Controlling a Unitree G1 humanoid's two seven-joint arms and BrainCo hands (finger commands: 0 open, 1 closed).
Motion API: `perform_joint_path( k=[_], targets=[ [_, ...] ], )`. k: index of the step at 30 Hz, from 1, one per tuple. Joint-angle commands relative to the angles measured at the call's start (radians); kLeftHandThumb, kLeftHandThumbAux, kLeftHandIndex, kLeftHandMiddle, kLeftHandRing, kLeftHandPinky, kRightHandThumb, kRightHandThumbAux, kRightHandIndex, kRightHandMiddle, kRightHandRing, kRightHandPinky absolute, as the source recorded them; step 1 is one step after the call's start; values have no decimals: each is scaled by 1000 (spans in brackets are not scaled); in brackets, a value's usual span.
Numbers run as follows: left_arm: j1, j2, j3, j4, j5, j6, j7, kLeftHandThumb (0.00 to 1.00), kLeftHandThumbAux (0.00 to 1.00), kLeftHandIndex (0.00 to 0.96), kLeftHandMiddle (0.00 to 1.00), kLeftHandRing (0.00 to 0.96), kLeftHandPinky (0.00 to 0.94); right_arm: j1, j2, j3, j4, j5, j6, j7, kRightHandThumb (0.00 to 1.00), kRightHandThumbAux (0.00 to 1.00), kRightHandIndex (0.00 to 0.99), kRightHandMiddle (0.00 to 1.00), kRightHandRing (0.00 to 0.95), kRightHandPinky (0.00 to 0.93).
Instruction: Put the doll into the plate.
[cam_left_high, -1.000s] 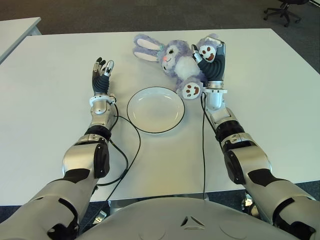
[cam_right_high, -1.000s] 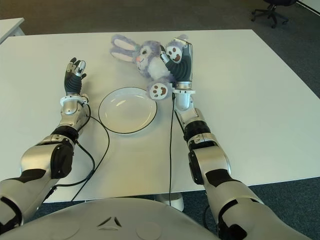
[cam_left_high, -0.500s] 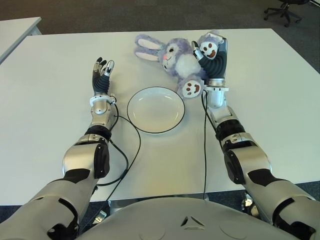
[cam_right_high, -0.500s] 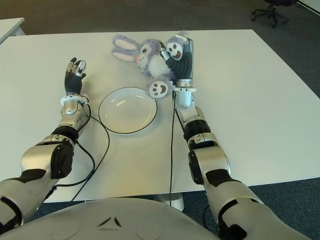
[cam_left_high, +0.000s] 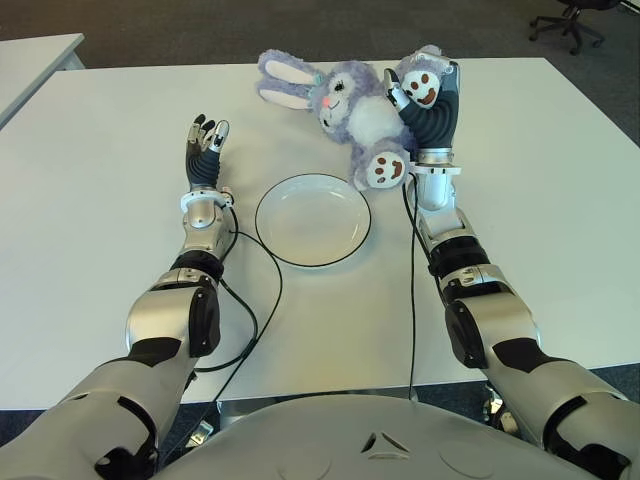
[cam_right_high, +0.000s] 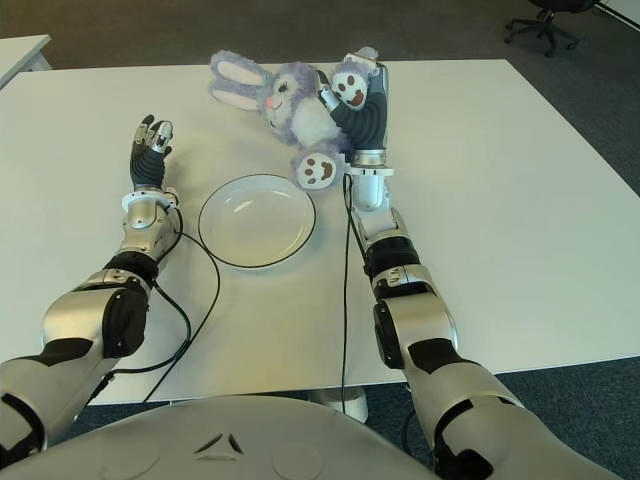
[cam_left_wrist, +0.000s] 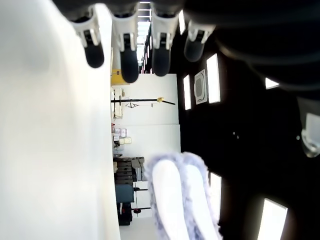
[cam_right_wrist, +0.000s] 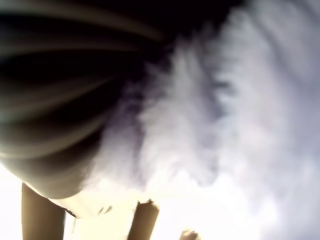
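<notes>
A purple and white plush bunny doll (cam_left_high: 350, 105) is lifted off the table, just beyond the plate's far right rim. My right hand (cam_left_high: 425, 110) is shut on one of its legs, one foot showing above the fingers and the other hanging near the plate. White fur (cam_right_wrist: 230, 115) fills the right wrist view. The white plate (cam_left_high: 275, 225) with a dark rim lies on the table between my arms and holds nothing. My left hand (cam_left_high: 204, 150) shows left of the plate with its fingers (cam_left_wrist: 125, 40) stretched out, holding nothing.
The white table (cam_left_high: 100, 230) spreads wide on both sides. Black cables (cam_left_high: 262, 300) run from each wrist past the plate toward the near edge. A second table (cam_left_high: 30, 55) stands at far left and an office chair (cam_left_high: 570, 20) at far right.
My right hand has raised the doll and carried it a little farther from me; its ears and head moved left and up. The left hand and plate stayed put.
</notes>
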Motion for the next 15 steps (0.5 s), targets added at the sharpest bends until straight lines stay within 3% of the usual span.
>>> perform_joint_path(
  k=[1,15],
  targets=[
    [128,-55,-16,75,10,49,13,0,401,0,138,151,111,5,19,-17,-20,48,12,39,480,771,713,848,859,855],
    [129,-53,-29,75,8,54,18,0,408,0,140,161,154,8,35,-34,-49,34,31,48,496,765,744,859,877,863]
  ],
)
